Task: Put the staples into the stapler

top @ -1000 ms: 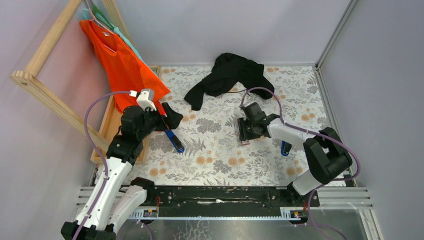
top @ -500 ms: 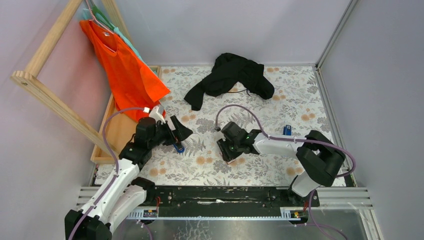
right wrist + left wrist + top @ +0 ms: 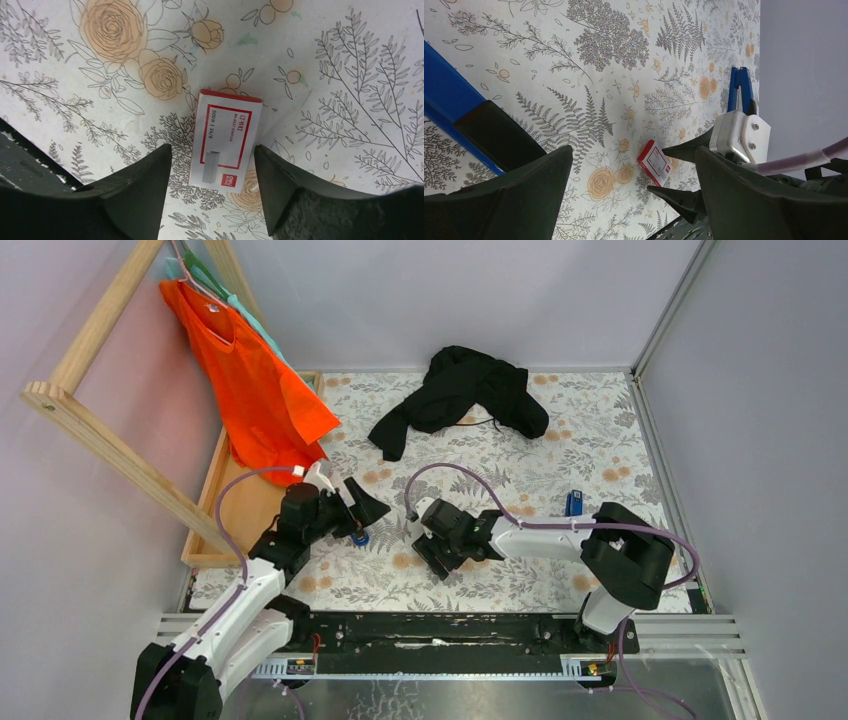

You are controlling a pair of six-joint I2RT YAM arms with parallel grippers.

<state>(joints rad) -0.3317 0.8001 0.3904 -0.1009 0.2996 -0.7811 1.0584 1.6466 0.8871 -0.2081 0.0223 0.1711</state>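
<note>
As its arm (image 3: 540,532) reaches low leftward, the right end effector (image 3: 212,150) straddles the staples (image 3: 226,131), jaws parted.

Red-white staples box (image 3: 226,141) flat, blue stapler (image 3: 446,92) nearby
</note>
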